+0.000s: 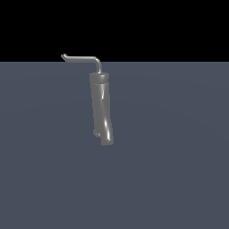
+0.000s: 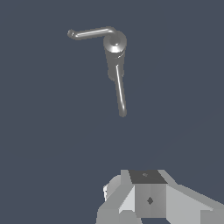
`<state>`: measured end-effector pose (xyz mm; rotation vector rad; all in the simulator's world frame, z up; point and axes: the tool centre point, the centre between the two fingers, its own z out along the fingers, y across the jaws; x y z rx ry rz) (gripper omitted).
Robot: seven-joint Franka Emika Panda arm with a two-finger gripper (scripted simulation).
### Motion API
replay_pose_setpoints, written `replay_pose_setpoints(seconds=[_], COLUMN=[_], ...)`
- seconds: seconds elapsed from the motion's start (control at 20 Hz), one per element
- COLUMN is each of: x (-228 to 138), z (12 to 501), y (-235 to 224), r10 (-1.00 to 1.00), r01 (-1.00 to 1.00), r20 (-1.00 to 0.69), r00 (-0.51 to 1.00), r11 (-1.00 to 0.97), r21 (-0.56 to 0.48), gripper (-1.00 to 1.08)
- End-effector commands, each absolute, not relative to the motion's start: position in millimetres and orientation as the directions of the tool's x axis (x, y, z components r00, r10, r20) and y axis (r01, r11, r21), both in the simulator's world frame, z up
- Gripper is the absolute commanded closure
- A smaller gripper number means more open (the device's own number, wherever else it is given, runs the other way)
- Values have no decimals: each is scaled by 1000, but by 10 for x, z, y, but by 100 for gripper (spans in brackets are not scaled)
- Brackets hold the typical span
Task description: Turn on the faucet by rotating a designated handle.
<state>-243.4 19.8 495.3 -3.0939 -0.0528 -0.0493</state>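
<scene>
The faucet (image 1: 101,107) is a glossy grey thick tube standing on the floor, straight along its length. The handle (image 1: 81,58), a thin L-shaped rod with a small hooked tip, rises from its top and points to the exterior view's left. In the wrist view I see the faucet (image 2: 115,43) end-on from above, with the handle (image 2: 90,33) reaching sideways. My gripper (image 2: 148,194) shows only as white and grey blocks at the picture's edge, well apart from the faucet and holding nothing. Its jaws are hard to read. It is out of the exterior view.
A second thin rod (image 2: 120,92) with a curved tip runs from the faucet toward my gripper in the wrist view. The plain grey-blue floor (image 1: 179,156) spreads around the faucet, with black background behind it.
</scene>
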Motion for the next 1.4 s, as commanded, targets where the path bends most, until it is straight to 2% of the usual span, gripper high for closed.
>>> replay_pose_setpoints(seconds=[0.0,0.7,1.35], x=[-2380,-1795,-1147], z=[4946,4822,4554], y=[210,362,585], r10=[9,-247,-517], r01=[11,-246,-517], r20=[30,7,-19], r00=[999,969,856], r11=[-999,-967,-854], r21=[-48,-59,-54], gripper=[108,108,108])
